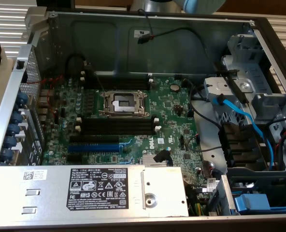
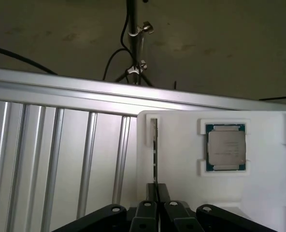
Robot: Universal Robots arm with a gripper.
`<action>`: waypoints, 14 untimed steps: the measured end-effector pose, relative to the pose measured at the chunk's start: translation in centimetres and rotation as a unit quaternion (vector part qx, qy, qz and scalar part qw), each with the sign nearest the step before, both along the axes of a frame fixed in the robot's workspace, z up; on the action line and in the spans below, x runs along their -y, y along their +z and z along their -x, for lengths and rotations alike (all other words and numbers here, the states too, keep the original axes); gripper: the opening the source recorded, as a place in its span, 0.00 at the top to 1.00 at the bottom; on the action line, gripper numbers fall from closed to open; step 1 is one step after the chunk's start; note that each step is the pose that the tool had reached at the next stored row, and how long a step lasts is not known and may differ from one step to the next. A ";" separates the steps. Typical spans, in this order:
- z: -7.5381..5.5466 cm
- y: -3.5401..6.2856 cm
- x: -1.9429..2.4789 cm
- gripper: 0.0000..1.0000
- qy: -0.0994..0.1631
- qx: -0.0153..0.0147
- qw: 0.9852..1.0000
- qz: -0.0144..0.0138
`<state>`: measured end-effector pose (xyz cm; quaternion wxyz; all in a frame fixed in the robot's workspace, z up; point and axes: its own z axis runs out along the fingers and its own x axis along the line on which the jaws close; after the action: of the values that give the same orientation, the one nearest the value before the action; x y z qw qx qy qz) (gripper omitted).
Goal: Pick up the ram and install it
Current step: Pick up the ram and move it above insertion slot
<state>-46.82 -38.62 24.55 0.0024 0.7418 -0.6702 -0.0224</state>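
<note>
The tool (image 2: 157,190) is clamping nearly shut on the ram (image 2: 154,145), whose long axis is extending straight ahead.

- Noted ram (image 2: 154,140) on edge in a slot of tray (image 2: 181,169), clasped by gripper (image 2: 156,187).
- Saw processor (image 2: 225,147) seated in a tray recess just beside the ram.
- Found tray resting on slatted table (image 2: 61,159).
- Logged socket (image 1: 122,103) at middle of motherboard (image 1: 177,108), memory slots (image 1: 116,126) between socket and power supply (image 1: 51,203).
- Placed drive cage (image 1: 244,87) at the exterior view's right.
</note>
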 end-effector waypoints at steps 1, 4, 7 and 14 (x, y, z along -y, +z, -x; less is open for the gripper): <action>0.0 0.36 0.00 0.88 0.000 0.000 1.000 0.000; 0.0 1.66 0.00 0.88 0.000 0.000 1.000 0.000; 0.0 3.05 0.00 0.88 0.000 0.000 1.000 0.000; 0.0 6.24 0.00 0.88 0.000 0.000 1.000 0.001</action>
<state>-46.82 -38.62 30.79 0.0029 0.7418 -0.6703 -0.0220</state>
